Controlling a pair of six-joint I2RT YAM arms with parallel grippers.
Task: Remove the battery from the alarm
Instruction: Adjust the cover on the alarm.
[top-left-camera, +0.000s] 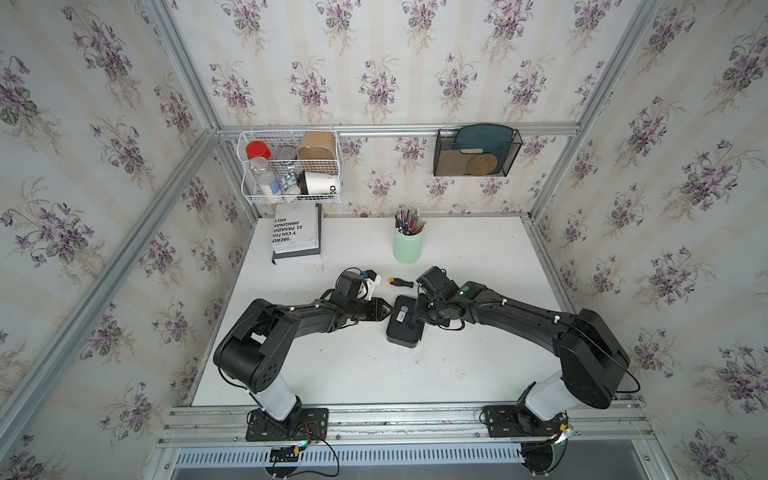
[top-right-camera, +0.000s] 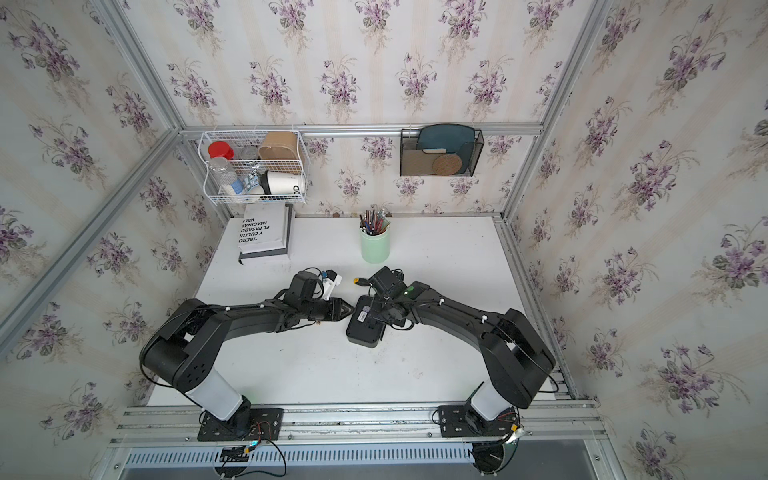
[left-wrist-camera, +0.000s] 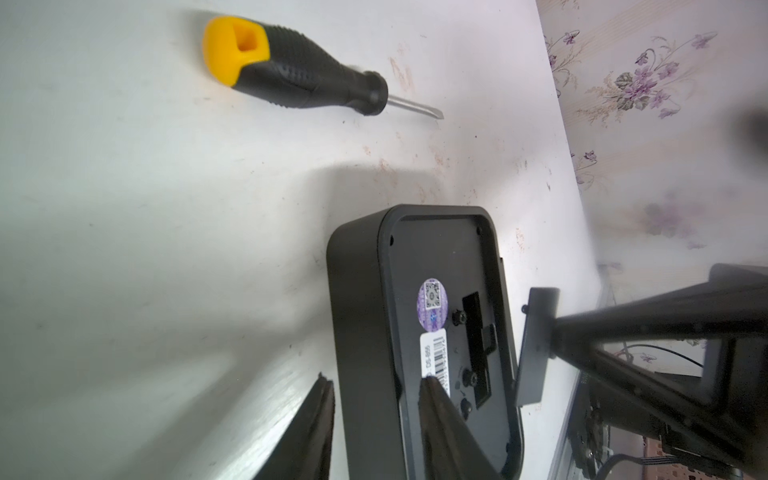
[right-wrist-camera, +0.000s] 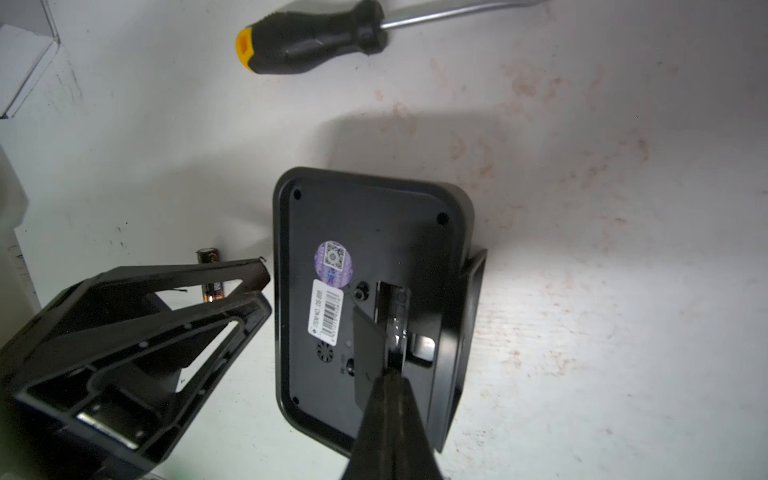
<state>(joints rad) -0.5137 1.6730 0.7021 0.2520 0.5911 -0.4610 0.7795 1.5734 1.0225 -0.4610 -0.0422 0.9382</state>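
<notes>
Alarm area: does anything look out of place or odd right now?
The battery lies loose on the table beside the left claw, apart from the face-down alarm. Its battery cover is off, held tilted in the shut right claw. Nothing looks damaged.

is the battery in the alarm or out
Out: the battery lies on the table beside the alarm, whose open slot looks empty.

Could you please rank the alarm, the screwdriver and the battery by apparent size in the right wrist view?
1. Black rounded-rectangle plastic alarm.
2. Black-handled, orange-tipped screwdriver, shaft cut off by the frame.
3. Small black-and-copper cylindrical battery, partly hidden behind the left pincer.
</notes>
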